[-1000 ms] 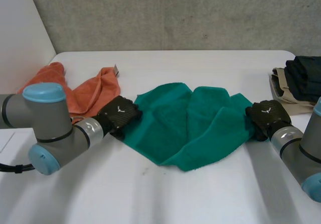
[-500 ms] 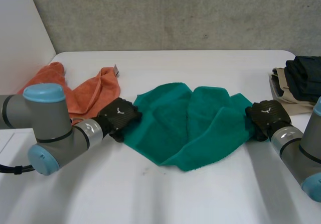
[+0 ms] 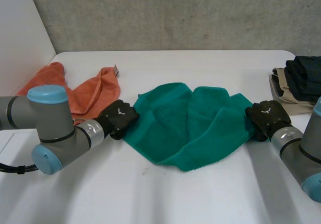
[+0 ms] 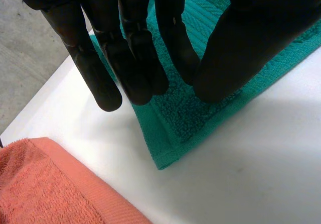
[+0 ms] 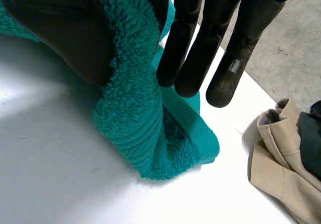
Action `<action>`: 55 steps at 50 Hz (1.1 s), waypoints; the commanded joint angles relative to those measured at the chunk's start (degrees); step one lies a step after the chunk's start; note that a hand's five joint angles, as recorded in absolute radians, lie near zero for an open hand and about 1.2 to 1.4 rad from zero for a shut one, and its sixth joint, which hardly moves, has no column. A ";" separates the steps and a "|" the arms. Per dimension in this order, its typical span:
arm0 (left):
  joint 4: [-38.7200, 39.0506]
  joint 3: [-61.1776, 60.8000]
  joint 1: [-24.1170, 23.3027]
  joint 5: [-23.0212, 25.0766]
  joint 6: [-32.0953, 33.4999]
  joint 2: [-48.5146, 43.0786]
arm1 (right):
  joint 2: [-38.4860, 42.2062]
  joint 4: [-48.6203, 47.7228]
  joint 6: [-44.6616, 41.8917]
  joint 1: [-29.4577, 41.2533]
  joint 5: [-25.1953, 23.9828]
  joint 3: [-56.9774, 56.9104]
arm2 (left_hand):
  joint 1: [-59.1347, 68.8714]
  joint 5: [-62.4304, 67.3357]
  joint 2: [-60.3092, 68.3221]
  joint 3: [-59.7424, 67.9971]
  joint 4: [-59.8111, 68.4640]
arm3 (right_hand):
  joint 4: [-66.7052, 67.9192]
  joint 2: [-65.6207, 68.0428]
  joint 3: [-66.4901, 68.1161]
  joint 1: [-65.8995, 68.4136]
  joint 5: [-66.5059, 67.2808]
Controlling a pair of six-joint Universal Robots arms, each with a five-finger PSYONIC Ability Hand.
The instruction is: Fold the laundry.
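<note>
- Head view: a green towel lies crumpled mid-table, with the left hand at its left end and the right hand at its right end. An orange towel lies at the left, and folded clothes sit at the far right.
- Left wrist view: straight fingers and thumb rest on the towel's flat corner, gripping nothing.
- Right wrist view: thumb and fingers pinch a bunched towel fold.

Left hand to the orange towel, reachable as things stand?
Probably yes. The orange towel lies close beside the left hand, with bare table between them. The fingers sit straight on the green towel corner, apparently not gripping it.
</note>
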 commanded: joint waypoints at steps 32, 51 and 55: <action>-1.35 -4.97 -1.77 0.06 -0.67 5.86 | -0.09 0.00 0.13 0.00 0.00 0.08 | -34.73 -33.30 -36.47 -36.12 -36.66 | 11.75 12.64 12.02 23.54 13.24; -1.27 -1.71 -1.60 -0.11 0.04 1.29 | -0.09 0.00 -0.22 0.09 0.00 0.08 | -31.71 -30.28 -33.45 -33.10 -33.64 | 11.75 12.64 12.02 23.54 13.24; -1.27 -0.84 -1.60 -0.11 0.04 0.59 | -0.09 0.00 -0.22 0.09 0.00 0.08 | -30.19 -28.76 -31.93 -31.59 -32.13 | 11.75 12.64 12.02 23.54 13.24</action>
